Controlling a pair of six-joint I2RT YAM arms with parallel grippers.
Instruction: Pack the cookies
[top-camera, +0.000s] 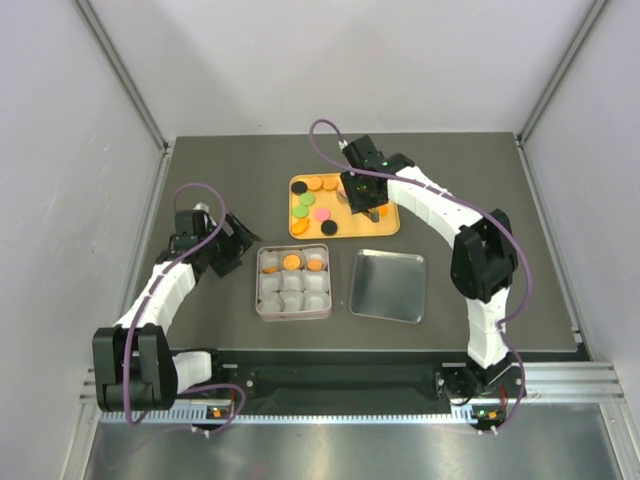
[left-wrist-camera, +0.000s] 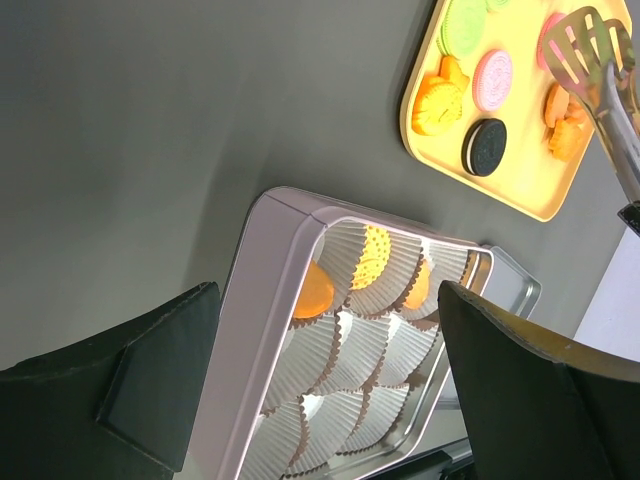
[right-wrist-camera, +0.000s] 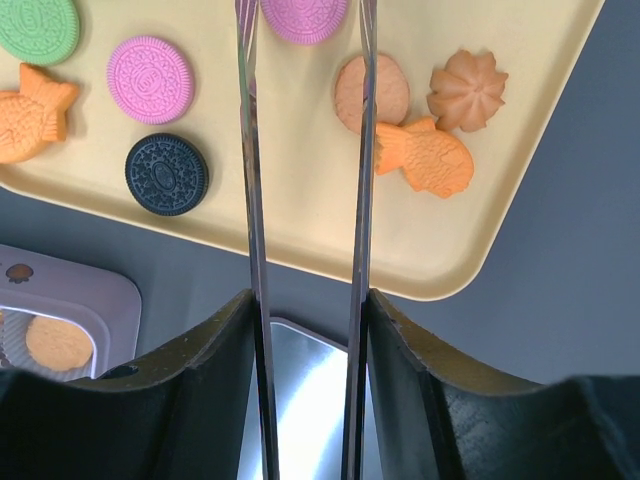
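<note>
- cookies (top-camera: 305, 200): lie mostly on the yellow tray (top-camera: 390, 225), bunched toward its 9 o'clock half in the top view; orange, green, pink and black among them.
- also three in the square tin (top-camera: 260, 290), all along its 12 o'clock row, each in a white paper cup (top-camera: 293, 297); remaining cups hold nothing.
- tin: sits on the dark table (top-camera: 230, 170) at about 7 o'clock from the tray, apart from it.
- lid (top-camera: 388, 285): lies flat at 3 o'clock of the tin, just beside it, shiny inside facing up.
- right gripper (top-camera: 366, 200): hangs over the tray and clamps a pair of metal tongs (right-wrist-camera: 362, 200), one finger pressing each arm from outside.
- tongs: stay spread, arms apart; reach across the tray in the right wrist view and run off the frame at 12 o'clock, so cannot tell whether anything sits between the tips.
- beside the tongs in that view: pink, black and green rounds plus an orange fish shape at 9 o'clock; a round orange piece, a flower shape and another orange fish at 3 o'clock.
- left gripper (top-camera: 225, 243): waits at 9 o'clock of the tin, fingers wide apart, holding nothing and touching nothing; looks along the tin's side in its own view.
</note>
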